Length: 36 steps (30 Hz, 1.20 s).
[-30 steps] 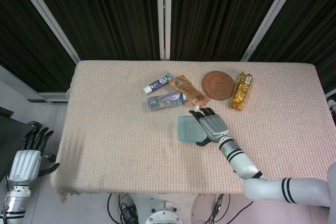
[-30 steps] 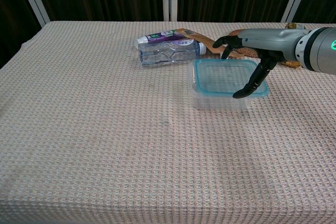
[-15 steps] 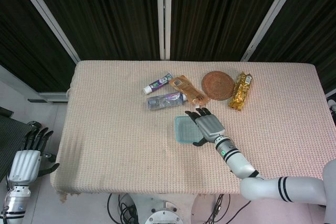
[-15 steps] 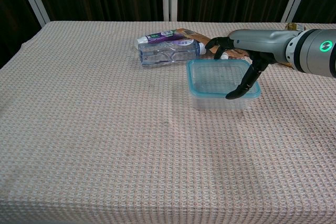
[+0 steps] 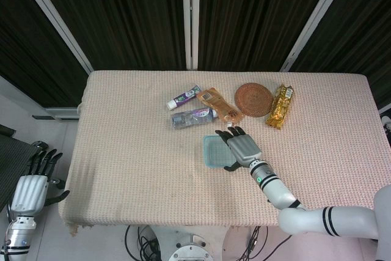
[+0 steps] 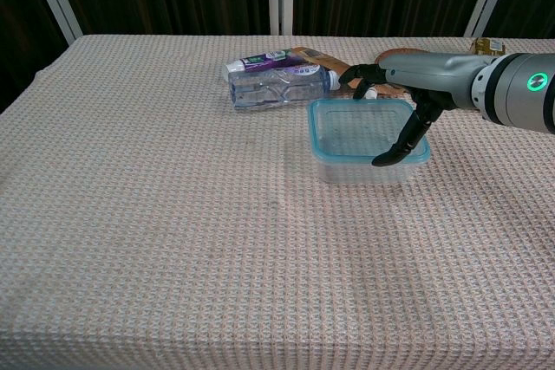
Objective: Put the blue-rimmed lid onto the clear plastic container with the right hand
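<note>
The surface [image 6: 156, 240], under its woven cloth, spreads wide on every side of my right robot hand [image 6: 408, 97], and my left robot hand [image 5: 29, 184] hangs well off its left edge, fingers loosely apart and holding nothing.

In the last second the lid [image 6: 334, 110] on top of the container has slid a little to the left with my right robot hand, then settled; over the last half second almost nothing has shifted. I judge the lid is now lying on the container, its blue rim lined up with the clear walls, so the placing looks nearly finished. What may be left is pressing it snug and letting go.

My right arm reaches in from the right, low and nearly level. The palm is over the lid's right part, the fingertips [image 6: 357, 80] bend down past its far edge, and the thumb [image 6: 388, 159] points down at its near right corner. So the right robot hand straddles the lid, fingers and thumb apart; whether it truly clamps it I cannot tell.

Just beyond the fingertips lie a bottle [image 6: 277, 86], a tube [image 6: 260, 62] and a brown packet [image 5: 219, 103].
</note>
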Tool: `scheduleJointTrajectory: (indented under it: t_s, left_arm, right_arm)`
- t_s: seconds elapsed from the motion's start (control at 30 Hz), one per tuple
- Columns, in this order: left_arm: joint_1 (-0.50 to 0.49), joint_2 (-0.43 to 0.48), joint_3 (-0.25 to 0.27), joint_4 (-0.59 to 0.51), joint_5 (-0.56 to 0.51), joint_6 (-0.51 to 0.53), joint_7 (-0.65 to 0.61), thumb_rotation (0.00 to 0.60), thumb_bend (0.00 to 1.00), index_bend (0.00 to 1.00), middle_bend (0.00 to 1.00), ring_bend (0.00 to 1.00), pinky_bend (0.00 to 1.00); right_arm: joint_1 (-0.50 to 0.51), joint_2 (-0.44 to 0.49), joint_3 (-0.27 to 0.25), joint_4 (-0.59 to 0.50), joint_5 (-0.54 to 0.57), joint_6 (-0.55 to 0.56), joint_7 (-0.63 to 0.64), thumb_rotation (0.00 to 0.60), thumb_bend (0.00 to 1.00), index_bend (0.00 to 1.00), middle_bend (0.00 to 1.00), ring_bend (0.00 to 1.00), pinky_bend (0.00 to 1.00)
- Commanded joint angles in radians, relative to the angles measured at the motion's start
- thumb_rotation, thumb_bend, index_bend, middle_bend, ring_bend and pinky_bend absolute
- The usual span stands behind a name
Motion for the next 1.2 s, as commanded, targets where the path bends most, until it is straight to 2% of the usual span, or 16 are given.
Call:
scheduleJointTrajectory:
  t_s: [0.03,0.33,0.77,1.03,1.2]
  left_arm:
    - [0.0,0.0,0.0,0.0,0.0,0.0,0.0,0.6,0.0,0.11,0.05,0.0,0.0]
    - [0.0,0.001,0.0,-0.002,-0.003,-0.002,0.002,0.6,0.0,0.11,0.05,0.0,0.0]
    - [-0.003,0.004,-0.003,-0.009,-0.003,-0.001,0.007,0.6,0.0,0.11,0.05,0.0,0.0]
    - [-0.002,0.003,-0.001,-0.014,-0.004,-0.003,0.012,0.6,0.0,0.11,0.05,0.0,0.0]
    - [-0.004,0.002,0.0,-0.017,0.0,-0.004,0.019,0.6,0.0,0.11,0.05,0.0,0.0]
  right_arm:
    - [-0.002,-0.001,0.001,0.001,-0.009,-0.002,0.004,0.6,0.1,0.0,0.12,0.0,0.0]
    - [-0.008,-0.002,-0.002,0.004,-0.02,0.002,0.007,0.6,0.04,0.0,0.07,0.0,0.0]
    - [-0.037,0.035,-0.01,-0.036,-0.076,0.047,0.006,0.6,0.04,0.0,0.03,0.0,0.0]
    - [-0.103,0.086,-0.052,-0.102,-0.173,0.117,0.011,0.6,0.04,0.0,0.16,0.0,0.0]
    - [-0.115,0.079,-0.055,-0.08,-0.174,0.099,0.02,0.6,0.04,0.0,0.17,0.0,0.0]
